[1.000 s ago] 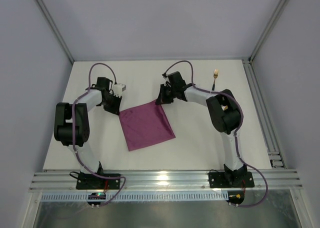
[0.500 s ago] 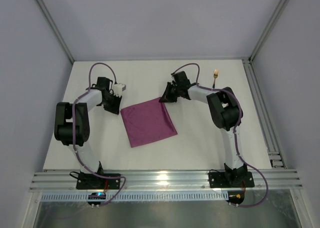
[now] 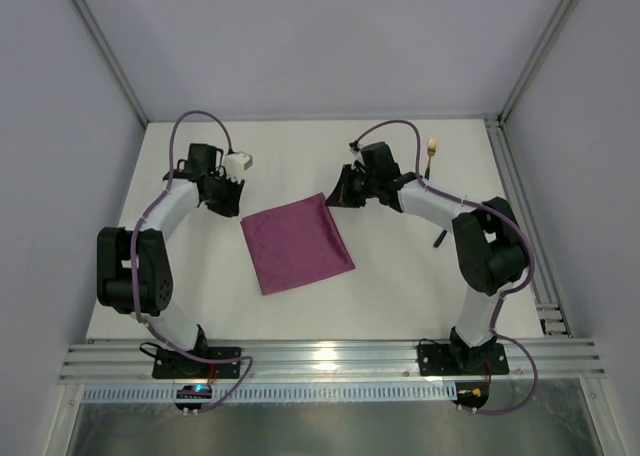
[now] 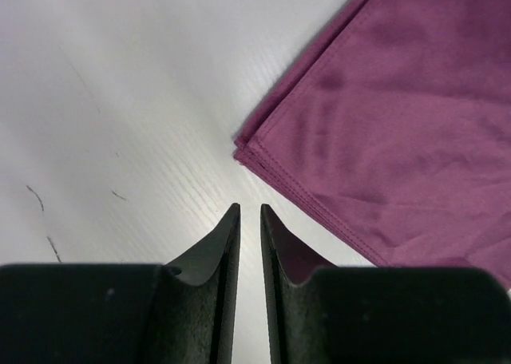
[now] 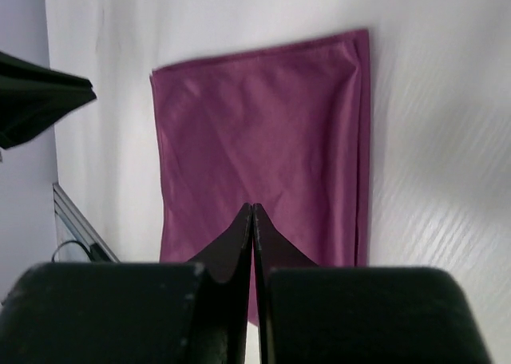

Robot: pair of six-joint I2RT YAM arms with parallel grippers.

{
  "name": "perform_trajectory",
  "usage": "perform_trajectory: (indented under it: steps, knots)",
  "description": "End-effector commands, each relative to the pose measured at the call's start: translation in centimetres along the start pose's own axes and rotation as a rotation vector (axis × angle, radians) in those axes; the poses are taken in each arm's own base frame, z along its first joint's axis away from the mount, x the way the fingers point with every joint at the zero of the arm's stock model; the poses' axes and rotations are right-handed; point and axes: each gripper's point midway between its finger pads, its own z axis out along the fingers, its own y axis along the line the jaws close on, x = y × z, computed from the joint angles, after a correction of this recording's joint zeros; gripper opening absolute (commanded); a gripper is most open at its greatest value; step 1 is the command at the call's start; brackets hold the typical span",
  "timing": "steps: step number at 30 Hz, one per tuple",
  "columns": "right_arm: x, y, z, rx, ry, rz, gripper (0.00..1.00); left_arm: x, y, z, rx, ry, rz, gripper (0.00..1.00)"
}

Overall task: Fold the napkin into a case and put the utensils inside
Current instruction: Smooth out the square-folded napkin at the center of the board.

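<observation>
Three views: one high, two close.
Seen from high above the near edge, taking in the whole table (image 3: 400, 276); from each wrist, low and near, aimed at the napkin (image 3: 296, 242), shared by all three.

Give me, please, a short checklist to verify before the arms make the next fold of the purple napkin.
1. Napkin lies flat, already folded, with its layered edges aligned: ok.
2. Left gripper is empty and just short of the napkin corner: ok. It is open only a slit.
3. Right gripper is open for a grasp: not ok. It is shut and empty.
4. Fork is clear of the napkin, at the far right: ok.
5. Knife is located: cannot tell. Only a small dark piece shows, nearer than the fork.
</observation>
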Motion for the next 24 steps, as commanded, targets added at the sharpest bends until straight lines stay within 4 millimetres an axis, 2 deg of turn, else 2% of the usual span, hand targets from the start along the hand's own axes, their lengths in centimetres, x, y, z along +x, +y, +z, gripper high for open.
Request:
perform_trajectory:
  steps: [1, 2, 3, 5, 6, 11, 14, 17, 22, 23, 24]
  knots:
    - [3.7, -0.9, -0.5, 0.011, 0.067, -0.049, 0.04, 0.3, -2.3, 0.1, 0.049, 0.015, 0.059, 0.18]
    - [4.3, -0.7, -0.6, 0.005, 0.075, -0.059, 0.04, 0.6, -2.6, 0.5, 0.058, 0.027, 0.063, 0.18]
    - [5.5, -1.4, -0.6, 0.016, 0.097, -0.052, 0.04, 0.9, -3.1, 1.3, 0.071, 0.049, 0.069, 0.18]
    - [6.5, -1.6, -0.4, 0.004, 0.111, -0.051, 0.04, 1.2, -3.5, 2.0, 0.082, 0.065, 0.072, 0.17]
    - [7.4, -2.4, -0.2, 0.015, 0.127, -0.038, 0.04, 1.2, -3.5, 2.3, 0.078, 0.068, 0.076, 0.17]
    - [8.7, -4.6, 0.3, 0.074, 0.142, -0.014, 0.04, 2.1, -2.6, 4.3, 0.051, 0.114, 0.060, 0.17]
    - [9.0, -4.9, 0.2, 0.079, 0.151, -0.013, 0.04, 2.3, -2.2, 4.9, 0.038, 0.124, 0.063, 0.17]
    - [8.4, -4.5, -0.5, 0.089, 0.138, -0.032, 0.04, 2.3, -1.7, 5.3, 0.016, 0.129, 0.068, 0.17]
    - [5.8, -3.2, -2.2, 0.111, 0.088, -0.106, 0.04, 1.3, -1.8, 4.6, 0.016, 0.098, 0.074, 0.18]
    - [5.3, -3.2, -2.3, 0.118, 0.080, -0.110, 0.05, 0.9, -1.8, 4.2, 0.016, 0.087, 0.078, 0.18]
    - [4.3, -2.9, -2.3, 0.120, 0.062, -0.119, 0.11, 0.4, -1.8, 3.7, 0.011, 0.072, 0.085, 0.21]
